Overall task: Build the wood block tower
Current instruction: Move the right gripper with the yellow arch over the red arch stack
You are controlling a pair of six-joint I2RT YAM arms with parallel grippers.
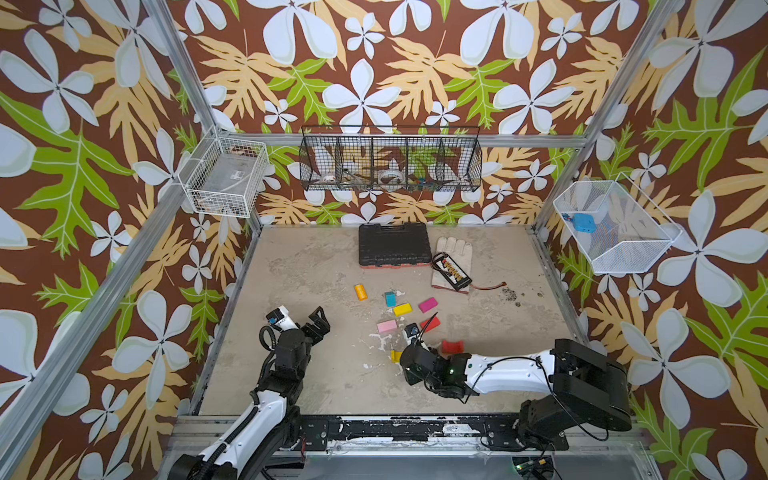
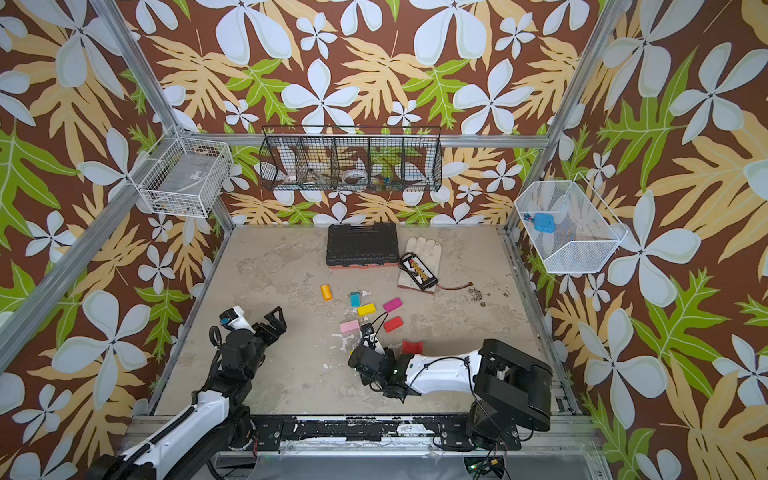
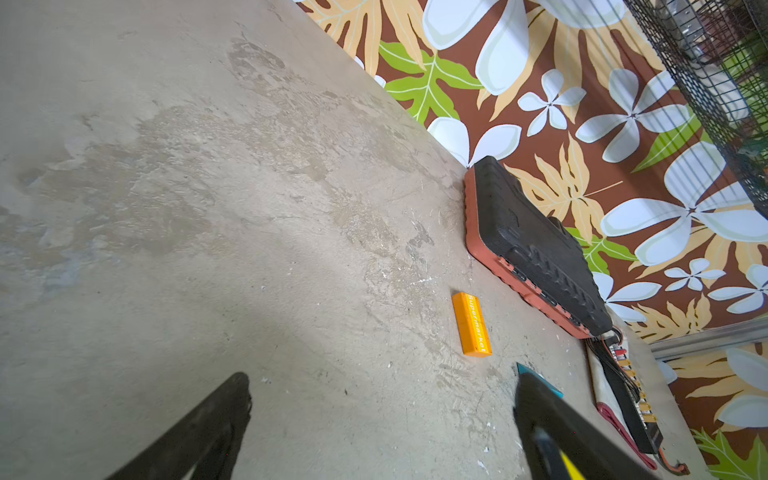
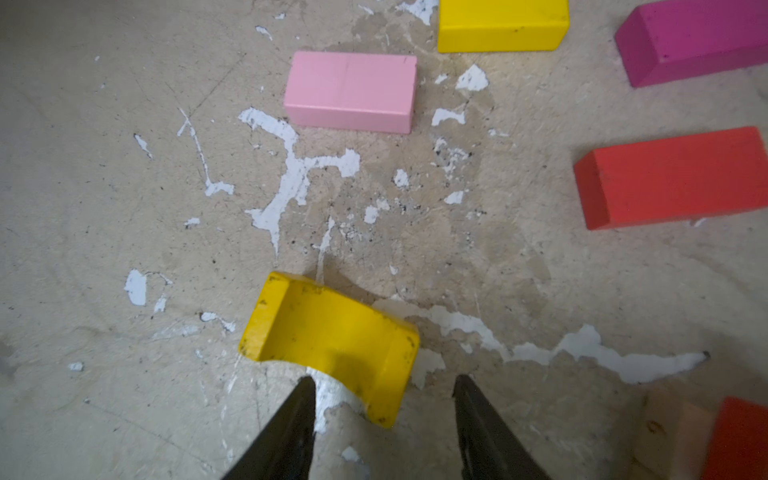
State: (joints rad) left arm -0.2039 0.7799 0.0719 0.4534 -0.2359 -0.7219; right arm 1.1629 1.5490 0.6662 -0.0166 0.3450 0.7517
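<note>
No tower stands yet: blocks lie scattered on the table, the right end effector half-open and empty at the yellow arch, six o'clock of the pink block, while the left end effector gapes wide.

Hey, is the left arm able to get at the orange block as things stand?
Probably yes. The left gripper is open and points roughly toward the orange block, which lies alone on the bare table ahead of it. The black tool case sits beyond the block, not between them.
</note>
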